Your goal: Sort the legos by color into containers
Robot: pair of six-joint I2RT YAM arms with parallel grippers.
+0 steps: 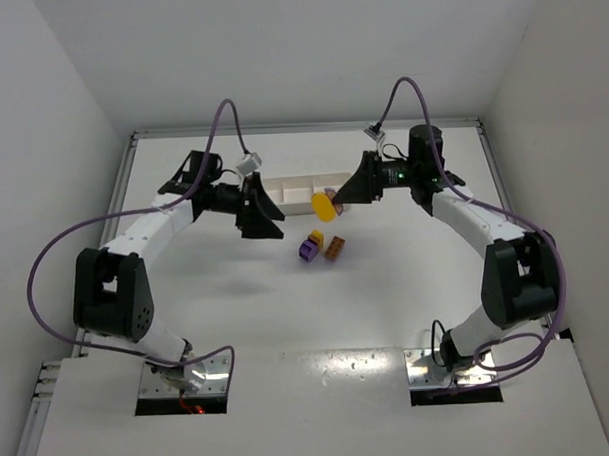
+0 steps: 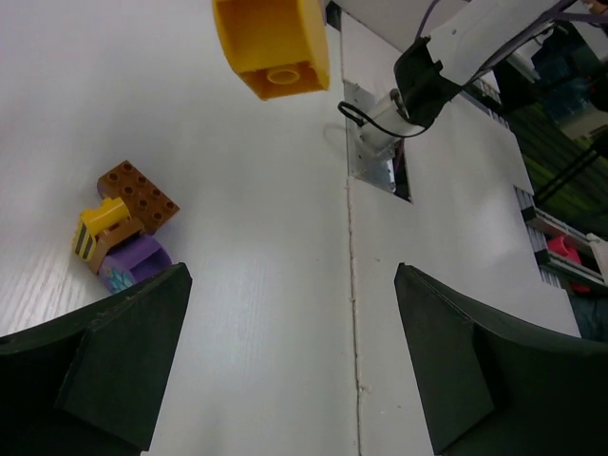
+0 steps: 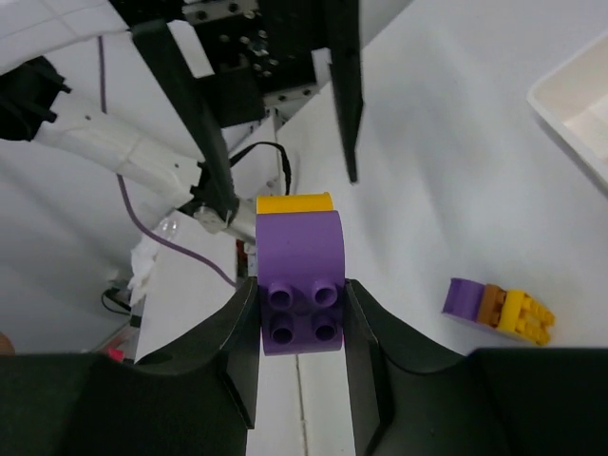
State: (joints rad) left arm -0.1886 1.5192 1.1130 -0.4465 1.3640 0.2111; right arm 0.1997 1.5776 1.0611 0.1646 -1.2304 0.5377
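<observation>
Legos (image 1: 321,248) sit clustered on the bench (image 1: 287,309) in the top view, near the tray (image 1: 293,175); the right pincer (image 1: 336,200) holds a yellow-and-purple stack (image 1: 327,205) by the tray's near edge. Left wrist: the left pincer (image 2: 290,366) gapes wide and empty, yellow brick (image 2: 272,46) ahead. Right wrist: jaws pinch the purple brick (image 3: 300,280). Likely splitting the stack; next, the left pincer must close on the yellow half.

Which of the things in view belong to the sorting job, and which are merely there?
Job:
- purple-and-yellow brick pair, held in the right gripper
- loose bricks on the table
- white tray
- left gripper, open

Merely there:
- purple cables
- base plates
</observation>
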